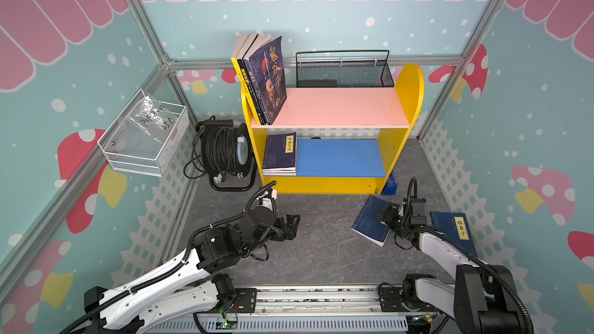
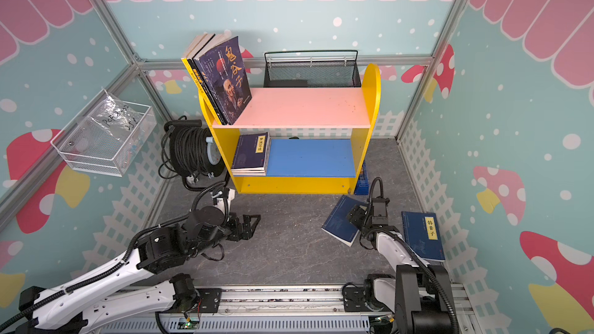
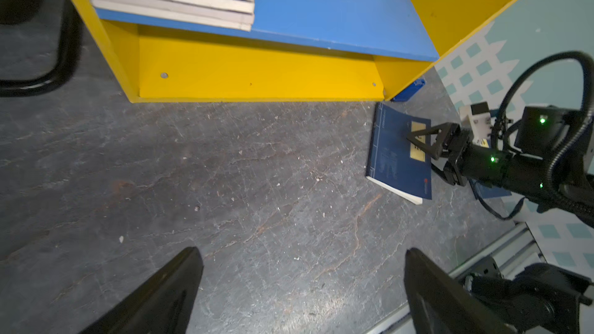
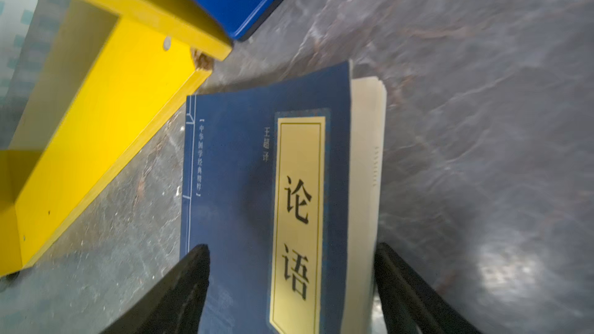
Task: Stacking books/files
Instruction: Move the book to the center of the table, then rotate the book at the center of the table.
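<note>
As the right gripper straddles the navy book, jaws apart and unclamped, the book's length runs one-to-seven o'clock; the left gripper gapes empty.

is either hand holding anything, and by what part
Nothing is held. The right hand is open, its fingers apart over the navy book on the floor, not clamped on it. The left hand is open and empty.

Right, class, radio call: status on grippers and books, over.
Left gripper open, empty, over bare floor. Right gripper open at edge of navy book, not clamped. Second navy book lies beneath right arm.
</note>
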